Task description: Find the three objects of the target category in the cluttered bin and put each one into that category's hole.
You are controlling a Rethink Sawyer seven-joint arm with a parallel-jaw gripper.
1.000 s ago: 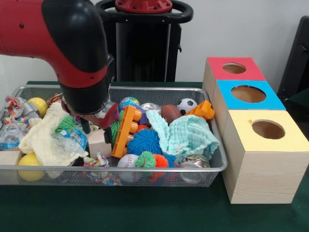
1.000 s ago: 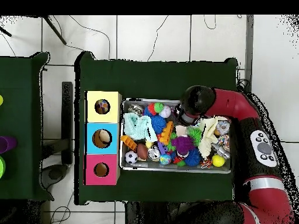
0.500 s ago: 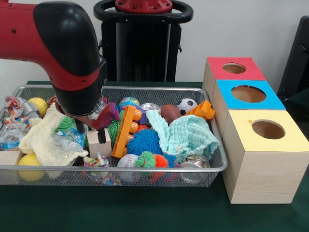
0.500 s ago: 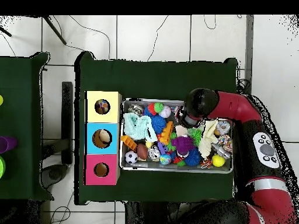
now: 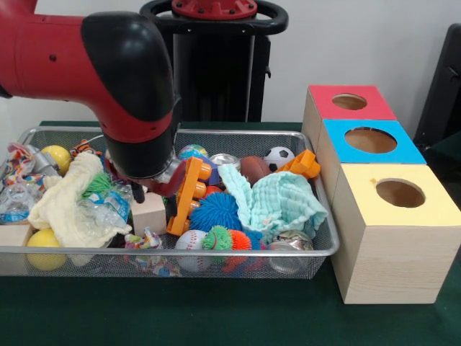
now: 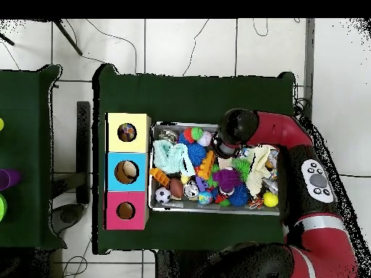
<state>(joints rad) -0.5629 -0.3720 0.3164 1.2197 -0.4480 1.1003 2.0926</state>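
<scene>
My gripper (image 5: 154, 187) hangs low over the left middle of the wire bin (image 5: 238, 132), mostly hidden under the black wrist. It sits just above a wooden block (image 5: 149, 213) and beside an orange toy (image 5: 189, 193). From above, the gripper (image 6: 226, 148) is by the bin's upper edge. The bin holds a soccer ball (image 5: 279, 156), a brown football (image 5: 253, 168), a baseball (image 5: 191, 244), a blue spiky ball (image 5: 216, 210) and two yellow balls (image 5: 55, 156) (image 5: 43, 249). Three holed boxes stand beside the bin: red (image 5: 349, 115), blue (image 5: 371, 155), yellow (image 5: 400, 216).
A mint cloth (image 5: 281, 202) covers the bin's right part and a cream cloth (image 5: 65, 205) its left. Crushed plastic bottles (image 5: 14, 203) and cans (image 5: 288, 249) lie among the toys. In the overhead view the boxes (image 6: 127, 171) line the bin's left side.
The wrist swung left in the front view, then came back right and a little lower, over the wooden block. A purple piece seen by the gripper half a second ago no longer shows in the front view.
</scene>
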